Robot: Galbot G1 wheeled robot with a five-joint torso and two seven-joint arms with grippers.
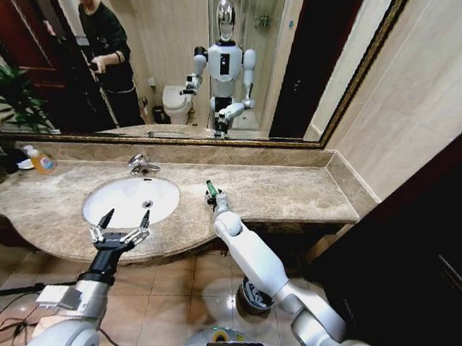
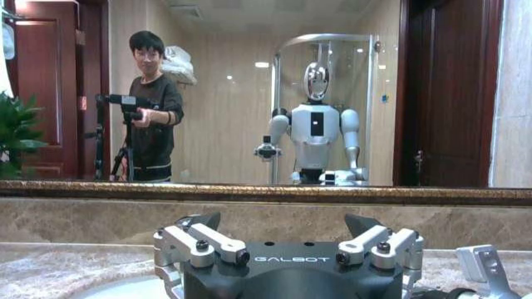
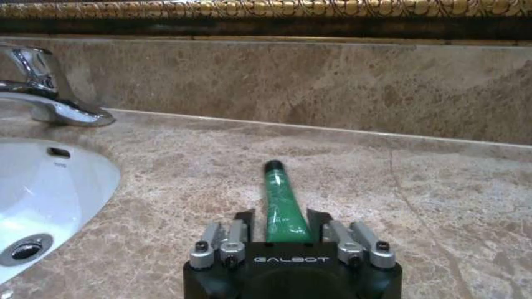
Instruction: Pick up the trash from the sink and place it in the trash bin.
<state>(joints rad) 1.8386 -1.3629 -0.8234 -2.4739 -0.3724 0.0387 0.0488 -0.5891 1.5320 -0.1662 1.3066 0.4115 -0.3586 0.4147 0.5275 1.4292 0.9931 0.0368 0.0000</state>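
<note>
Head view: the right gripper [image 1: 213, 194] is over the marble desk [image 1: 291, 192] just beside the sink [image 1: 130, 201], jaws closing on a small green tube [image 1: 211, 189] that pokes out ahead of them toward the mirror. The trash bin [image 1: 254, 295] sits on the floor below, well behind these jaws.

Left wrist view: the left gripper [image 2: 287, 240] hangs at the basin's near rim, jaws spread wide, holding nothing.

Right wrist view: the tube's long axis runs straight out from between the jaws.
</note>
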